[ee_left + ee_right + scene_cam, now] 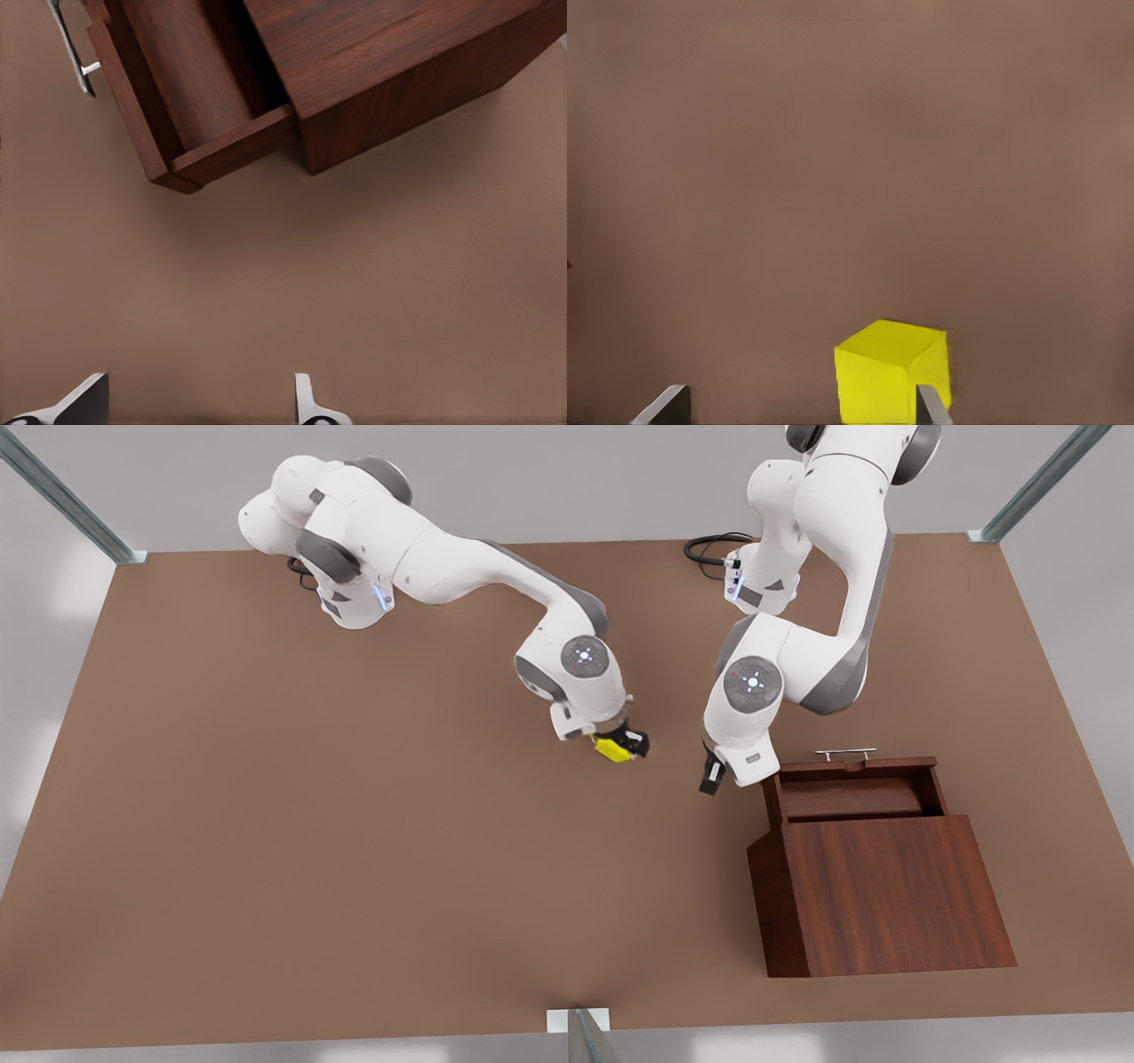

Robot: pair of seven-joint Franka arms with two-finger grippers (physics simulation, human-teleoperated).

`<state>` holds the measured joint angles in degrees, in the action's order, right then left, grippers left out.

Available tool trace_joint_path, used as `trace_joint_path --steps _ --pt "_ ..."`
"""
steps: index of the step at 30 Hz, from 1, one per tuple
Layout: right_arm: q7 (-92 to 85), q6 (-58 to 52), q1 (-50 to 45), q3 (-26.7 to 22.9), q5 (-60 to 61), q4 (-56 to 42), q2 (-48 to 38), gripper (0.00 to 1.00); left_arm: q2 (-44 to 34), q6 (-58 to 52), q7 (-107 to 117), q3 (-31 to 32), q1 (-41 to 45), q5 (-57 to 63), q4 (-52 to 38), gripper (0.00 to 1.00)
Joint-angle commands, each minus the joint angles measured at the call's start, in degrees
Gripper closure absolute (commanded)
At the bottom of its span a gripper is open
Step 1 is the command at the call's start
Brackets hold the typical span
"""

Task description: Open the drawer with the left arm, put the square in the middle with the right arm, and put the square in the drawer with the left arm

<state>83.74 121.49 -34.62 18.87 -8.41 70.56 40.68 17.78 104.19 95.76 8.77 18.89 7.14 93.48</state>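
Front view: glossy yellow square, wood-grain drawer.

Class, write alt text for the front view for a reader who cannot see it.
Two white arms reach over a brown table: the right hand is at a yellow square mid-table, and the left hand hangs beside the wooden cabinet's open drawer.

The right arm is reaching in from the front view's left, elbow bent, its right gripper pointing down with fingers spread. The left arm is folding down from the front view's right, its left gripper hanging beside the right gripper, fingers parted.
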Motion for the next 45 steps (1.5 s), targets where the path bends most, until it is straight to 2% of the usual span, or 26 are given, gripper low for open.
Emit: trace_joint_path --steps 1,10,11,13,14,15,16,17,19,21,23,24,25,28,30,33,39,40,41,45 --pt "-29.6 -12.6 3.2 -0.8 0.2 1.2 -5.6 0.0 -0.1 -1.2 3.1 0.0 0.0 0.0 -0.1 0.0" --pt "-30.2 -13.0 4.2 -0.8 0.1 1.7 -6.1 0.0 -0.5 -2.2 3.3 0.1 0.0 -0.7 -0.3 0.0" --pt "-30.2 -13.0 4.2 -0.8 0.1 1.6 -6.1 0.0 -0.5 -3.6 6.5 -0.1 3.3 -5.0 -2.0 0.0" --pt "-31.2 -13.0 4.6 -0.8 0.1 1.6 -6.2 0.0 0.4 -5.7 6.9 0.0 3.5 -4.9 -4.0 0.0" --pt "-32.4 -13.1 5.5 -0.8 0.2 1.7 -6.8 0.0 0.4 -6.4 7.7 0.0 3.5 -5.1 -4.6 0.0" --pt "-34.9 -13.2 8.4 -0.8 0.4 5.3 -11.0 0.0 1.6 -8.9 9.4 0.3 4.2 -5.0 -6.5 0.0" --pt "-37.8 -13.1 11.9 -3.1 3.4 12.2 -18.3 0.0 1.8 -8.7 12.6 0.4 4.7 -5.6 -6.5 0.0" --pt "-46.4 -13.6 14.9 -8.5 7.7 18.4 -26.4 0.0 3.7 -7.9 23.5 0.3 6.1 -6.0 -6.6 0.0" --pt "-58.4 -19.5 15.5 -17.8 8.0 19.7 -33.1 0.0 5.5 1.3 45.2 0.3 9.0 -8.0 -6.5 0.0" --pt "-74.6 -23.3 20.2 -20.0 8.1 21.6 -36.9 0.0 7.0 11.3 67.0 0.2 12.4 -7.3 -5.9 0.0" --pt "-79.5 -27.4 20.5 -26.3 7.8 21.0 -37.8 0.0 6.2 18.0 74.5 0.1 12.7 -5.5 -4.1 0.0" --pt "-81.5 -27.2 20.3 -29.6 7.9 18.7 -34.6 0.0 6.9 20.4 75.3 0.2 12.7 -5.9 -2.6 0.0" --pt "-81.5 -30.8 20.1 -30.5 8.1 6.6 -26.6 0.0 6.7 21.2 76.4 0.1 12.7 -5.9 -1.2 0.0" --pt "-86.6 -27.5 23.1 -30.6 10.2 6.5 -26.6 0.0 5.4 23.5 79.8 0.0 12.7 -5.7 2.9 0.0" --pt "-88.1 -26.1 24.3 -30.9 11.4 6.5 -26.4 0.0 1.8 29.8 83.7 -0.1 12.7 -5.5 10.4 0.0" --pt "-87.5 -26.5 24.2 -30.8 11.5 6.5 -26.4 0.0 1.6 32.2 92.2 -0.1 12.7 -5.6 15.6 0.0" --pt "-87.4 -26.2 24.3 -30.8 11.5 6.4 -26.2 0.0 1.5 33.6 96.5 -0.5 12.4 -5.0 18.3 0.0" --pt "-87.4 -26.1 24.2 -30.8 11.6 6.3 -26.1 0.0 1.4 34.8 95.9 -0.4 12.4 2.9 18.1 0.0" --pt "-87.4 -26.1 24.3 -30.8 11.6 6.3 -26.1 0.0 1.4 34.9 95.9 -0.4 12.3 3.7 18.2 0.0" --pt "-87.4 -26.1 24.3 -30.8 11.6 6.3 -26.1 0.0 2.3 34.7 100.2 -0.4 12.1 2.3 20.2 0.0"
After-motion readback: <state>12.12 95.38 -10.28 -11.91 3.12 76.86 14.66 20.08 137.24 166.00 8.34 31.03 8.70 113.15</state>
